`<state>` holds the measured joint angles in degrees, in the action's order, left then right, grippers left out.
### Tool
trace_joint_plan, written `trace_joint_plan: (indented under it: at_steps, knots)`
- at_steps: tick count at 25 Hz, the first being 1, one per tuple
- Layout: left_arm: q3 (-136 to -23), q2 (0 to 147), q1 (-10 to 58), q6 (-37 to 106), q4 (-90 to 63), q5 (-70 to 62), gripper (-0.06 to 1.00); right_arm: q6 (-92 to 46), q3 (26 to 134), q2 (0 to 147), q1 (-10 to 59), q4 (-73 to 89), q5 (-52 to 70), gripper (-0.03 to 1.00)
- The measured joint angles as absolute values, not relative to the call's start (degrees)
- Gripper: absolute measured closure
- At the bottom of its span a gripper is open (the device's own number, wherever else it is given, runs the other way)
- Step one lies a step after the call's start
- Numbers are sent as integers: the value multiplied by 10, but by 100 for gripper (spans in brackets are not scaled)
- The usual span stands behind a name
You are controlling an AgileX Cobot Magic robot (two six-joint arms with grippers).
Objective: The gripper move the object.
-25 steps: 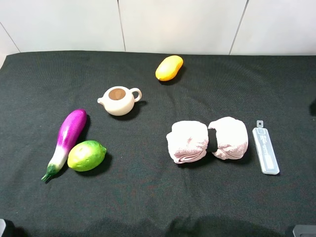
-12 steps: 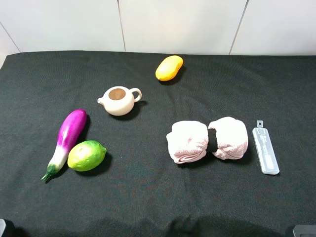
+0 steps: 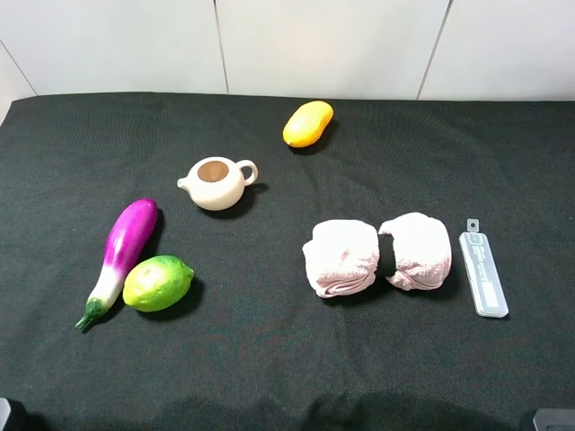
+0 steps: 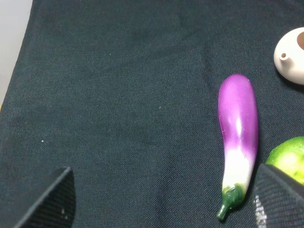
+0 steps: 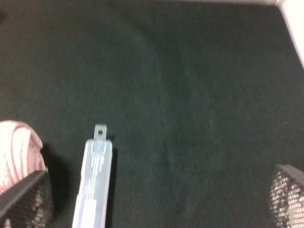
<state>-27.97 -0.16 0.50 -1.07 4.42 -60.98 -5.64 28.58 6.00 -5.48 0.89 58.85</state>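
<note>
While the lidless teapot [image 3: 216, 182] shows only a brown interior, both grippers [image 4: 161, 199] [image 5: 156, 199] stand wide, empty; nothing on the table has shifted since earlier

Left gripper [image 4: 161, 199], black textured fingertips [image 4: 50, 202] spread wide, nothing between, above dark cloth; right gripper [image 5: 156, 199], likewise spread, empty

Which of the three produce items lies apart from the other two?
The yellow mango, alone near the far edge; the eggplant and green lime lie touching at front left.
</note>
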Motion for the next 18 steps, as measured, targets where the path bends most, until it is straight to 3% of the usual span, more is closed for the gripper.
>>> trace_joint_plan:
  at_steps: [10, 18]
  knots:
    - [-280, -2, 5, -11, 44, -610, 15, -80, 285, -4, -30, 27, 588, 27]
    - [-280, -2, 5, -11, 44, -610, 15, 10, 285, -4, -23, -31, 587, 27]
